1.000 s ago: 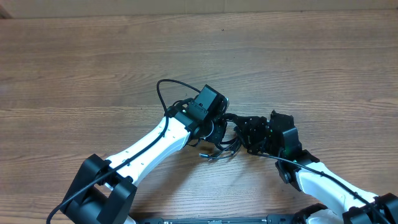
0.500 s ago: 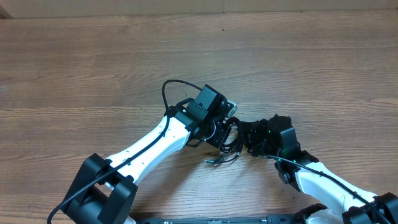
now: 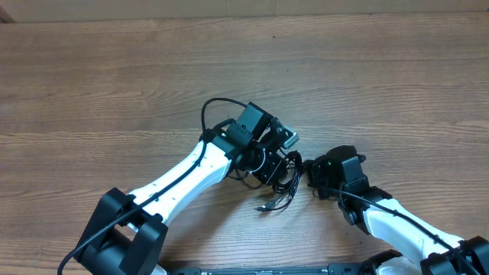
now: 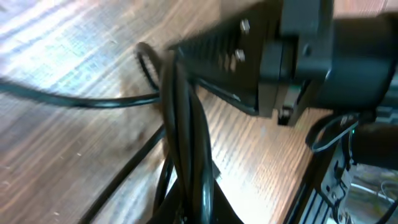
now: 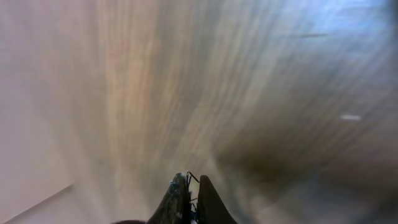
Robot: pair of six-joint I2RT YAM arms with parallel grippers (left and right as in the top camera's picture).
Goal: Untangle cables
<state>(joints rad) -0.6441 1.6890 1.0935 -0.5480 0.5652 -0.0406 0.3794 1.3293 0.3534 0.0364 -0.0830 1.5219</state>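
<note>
From overhead, a small tangle of thin black cables [image 3: 281,186] is held up above the pale brown wooden surface near its middle front edge, right between the two white-and-black arms. The left pincer [image 3: 273,162] sits on top of the tangle with its jaws together, clamped on the cables, and loose strand ends trail out just below it. The right pincer [image 3: 312,171] points at the tangle from the right, very near it. In the left wrist view the cables [image 4: 186,149] rise as a tight dark bundle from the bottom middle – one strand runs off to the left across the wood grain – and a black, screw-studded machine part [image 4: 292,56] fills the upper right. The right wrist view is heavily blurred: the right pincer [image 5: 189,202] shows at the bottom edge with its two fingers [image 5: 175,199] pressed together over streaked wood. Fine dark lines sit at the tips, but whether a strand is caught there cannot be told.
</note>
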